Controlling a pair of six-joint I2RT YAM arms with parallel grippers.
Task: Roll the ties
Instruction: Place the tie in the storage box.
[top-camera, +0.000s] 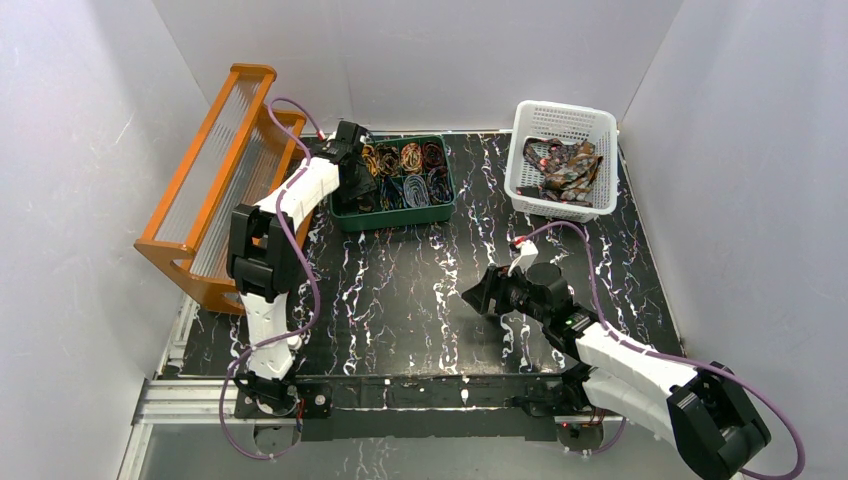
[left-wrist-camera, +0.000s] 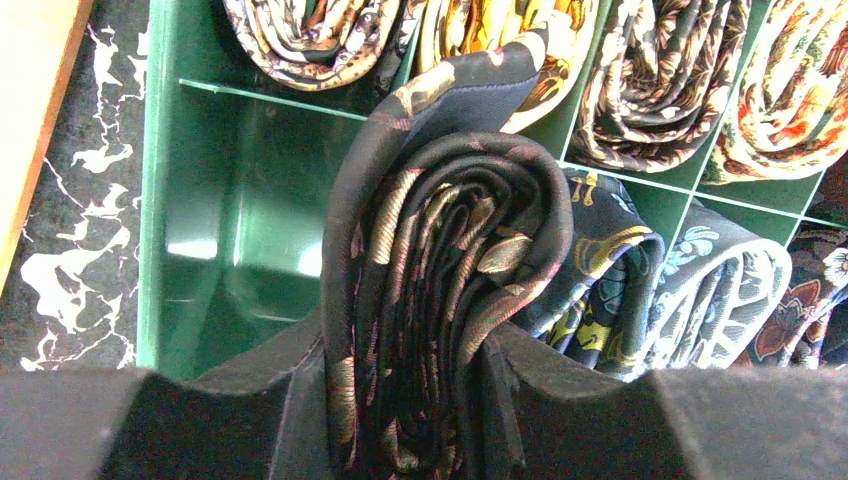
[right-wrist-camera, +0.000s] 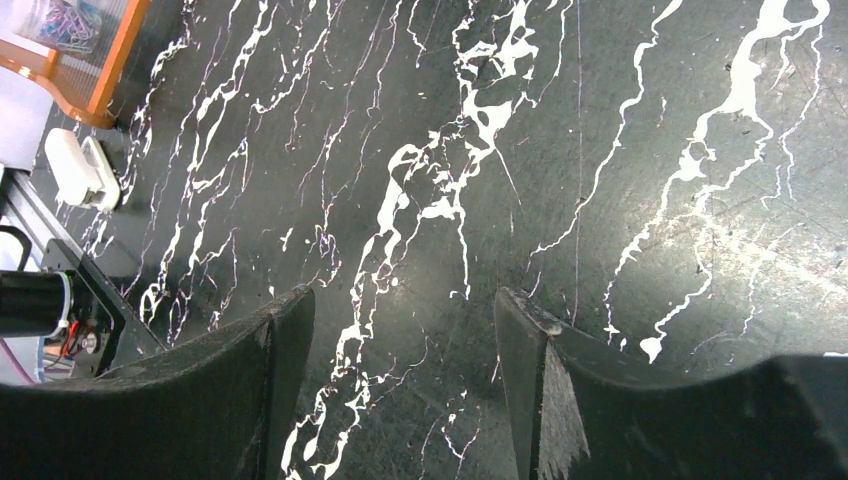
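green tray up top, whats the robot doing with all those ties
The left gripper is shut on a rolled tie and holds it at the green tray, next to an empty compartment on the tray's left side. The other compartments in view already hold rolled ties. More ties lie loose in the white basket at the far right. The right gripper is open and empty, over the marbled table.

rolled tie: lower end was hidden between the fingers of the left gripper
coils in the green tray: back row was cut off by the top edge
heap of ties in the white basket: too small to count
orange rack: nearly all of it showed
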